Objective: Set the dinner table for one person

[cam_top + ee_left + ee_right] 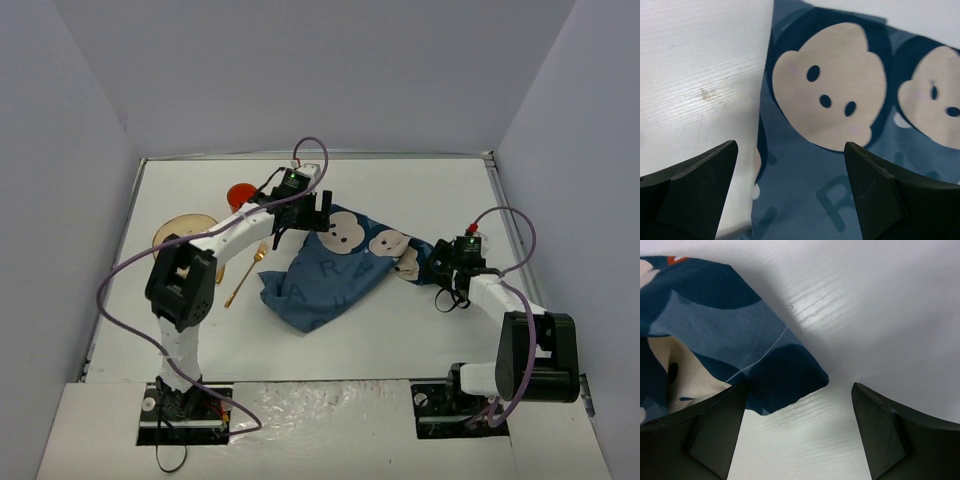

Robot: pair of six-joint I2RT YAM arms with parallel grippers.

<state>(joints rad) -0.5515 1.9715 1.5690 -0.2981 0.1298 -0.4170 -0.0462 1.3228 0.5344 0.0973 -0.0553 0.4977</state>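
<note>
Here, flat white dinner table [400, 330], matte, faintly ribbed

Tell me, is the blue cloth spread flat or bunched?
Bunched: blue cloth lies rumpled with overlapping folds, not flat, on the white table.

Three plain walls of a pale lavender-grey colour close in the scene: the back wall [320, 70], the left wall [50, 200] and the right wall [590, 150]. They are smooth, and in the top view they seem to lean outward. Between them lies the counter [400, 330], a large flat white rectangle with a matte surface. A thin pale rim [400, 155] runs where it meets the back wall. At the near edge a lighter panel [320, 410] shows a soft glare. The light is even and diffuse, and the shadows are weak. From close, the counter has fine parallel ribs and one small brownish stain [707, 92].
</note>
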